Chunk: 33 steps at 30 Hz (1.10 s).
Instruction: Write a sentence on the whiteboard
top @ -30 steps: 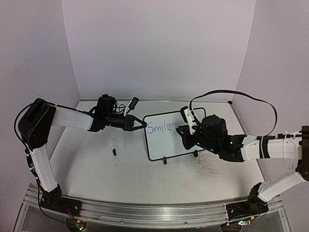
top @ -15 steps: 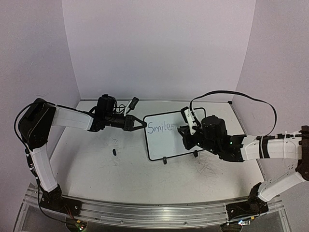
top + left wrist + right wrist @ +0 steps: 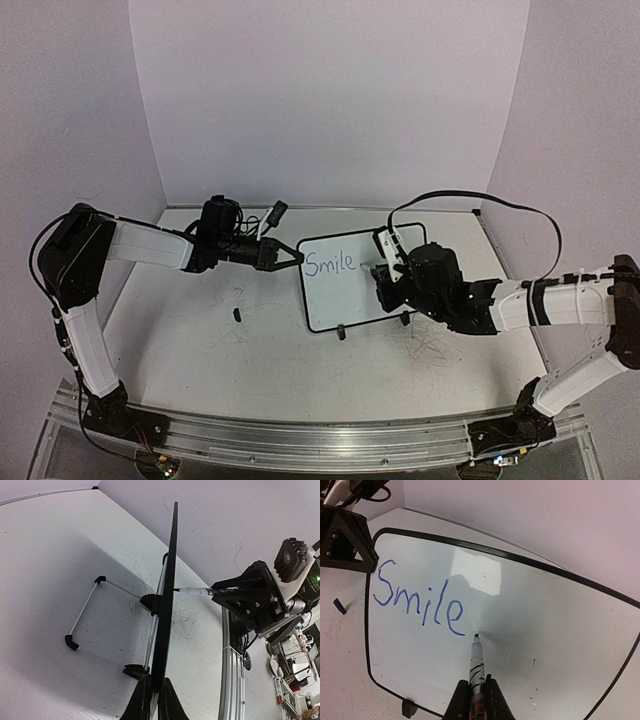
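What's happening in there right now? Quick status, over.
Left end effector shut on whiteboard edge. Right end effector shut on marker, tip touching board. Sentence reads "Smile" only. Nothing blocking the board.

Robotics laboratory test cell: plain pale lilac panel walls (image 3: 330, 100) box in a scuffed white tabletop (image 3: 200, 360), edged by a silver aluminium mounting rail (image 3: 320, 440) with loose wiring. Beyond the table's edge stands a cluttered workbench of cables and equipment (image 3: 300, 665).
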### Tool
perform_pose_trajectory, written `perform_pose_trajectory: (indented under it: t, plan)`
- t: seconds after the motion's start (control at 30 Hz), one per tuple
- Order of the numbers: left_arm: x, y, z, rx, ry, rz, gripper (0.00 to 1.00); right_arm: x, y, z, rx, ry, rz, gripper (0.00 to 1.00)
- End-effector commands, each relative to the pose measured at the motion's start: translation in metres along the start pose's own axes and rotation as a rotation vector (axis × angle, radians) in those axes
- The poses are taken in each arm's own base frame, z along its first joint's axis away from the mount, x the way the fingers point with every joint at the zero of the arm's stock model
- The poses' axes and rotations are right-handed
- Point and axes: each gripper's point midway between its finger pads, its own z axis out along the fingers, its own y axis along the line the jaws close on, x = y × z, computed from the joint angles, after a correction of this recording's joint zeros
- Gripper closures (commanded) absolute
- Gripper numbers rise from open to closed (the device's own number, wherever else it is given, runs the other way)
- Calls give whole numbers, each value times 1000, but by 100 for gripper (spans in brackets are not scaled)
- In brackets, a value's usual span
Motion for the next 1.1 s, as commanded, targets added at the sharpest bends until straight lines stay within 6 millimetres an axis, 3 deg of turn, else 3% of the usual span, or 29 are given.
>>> perform_pose_trajectory:
  t: [0.0,1.07]
  plan:
    - [-12,-10,-2,25,-14,25,100,-23,-1,1,17,-48,21,100]
    - [-13,-12,-3,29,-15,26,100,-8,-8,10,76,11,53,100]
